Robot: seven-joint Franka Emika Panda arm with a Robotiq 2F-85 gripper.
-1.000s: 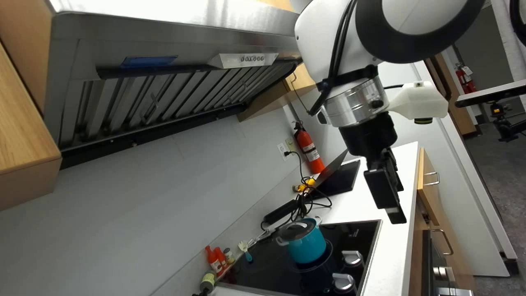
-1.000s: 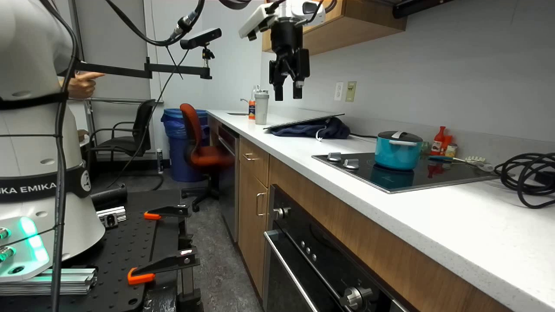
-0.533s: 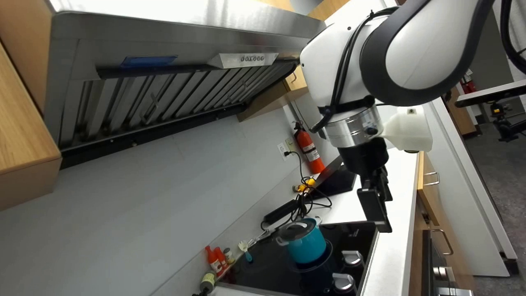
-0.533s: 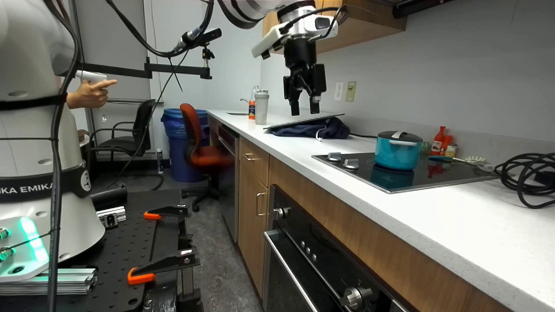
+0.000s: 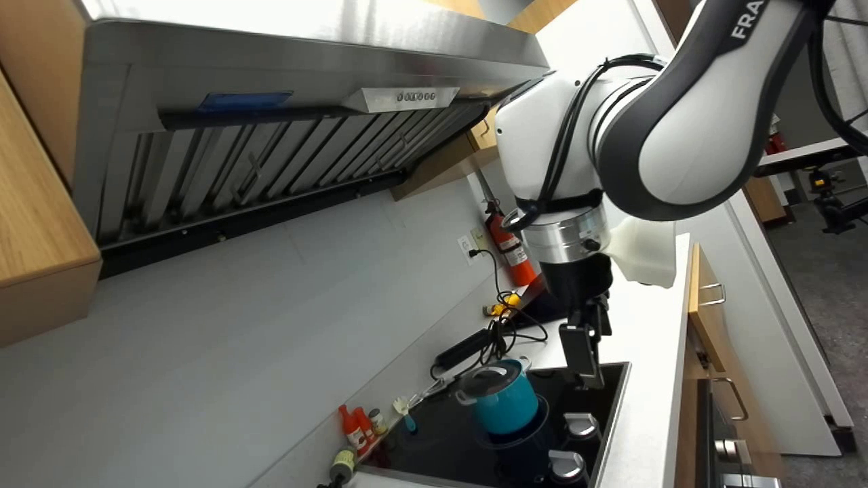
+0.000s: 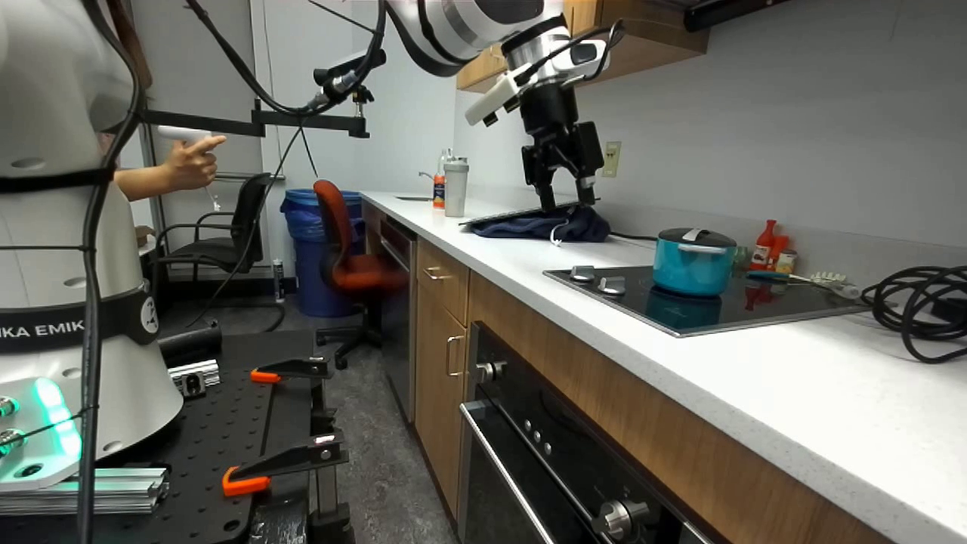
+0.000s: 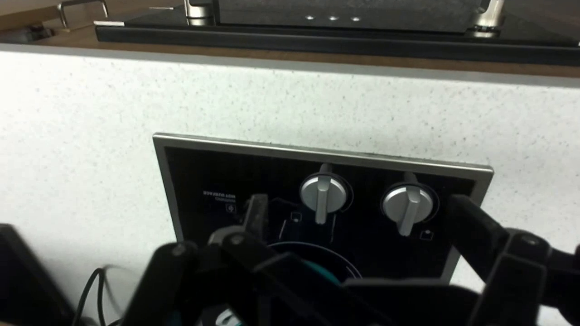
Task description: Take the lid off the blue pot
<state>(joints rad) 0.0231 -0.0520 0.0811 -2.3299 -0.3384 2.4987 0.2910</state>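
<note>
The teal-blue pot stands upright on the black stove plate; it also shows in an exterior view. Its dark lid with a light handle sits on top, also seen in an exterior view. In the wrist view only a teal sliver of the pot shows; the gripper's linkage hides most of it. My gripper is open and empty, above the counter and stove edge, higher than the pot and apart from it. It also shows in an exterior view and the wrist view.
Two stove knobs stand near the plate's front edge. A range hood hangs above. Toy bottles and utensils lie behind the pot. Cables and a dark cloth lie on the counter. A person's hand shows.
My gripper has moved down and towards the stove and pot, tilting slightly. It stays open. The pot and lid have not moved. The person's hand has shifted.
</note>
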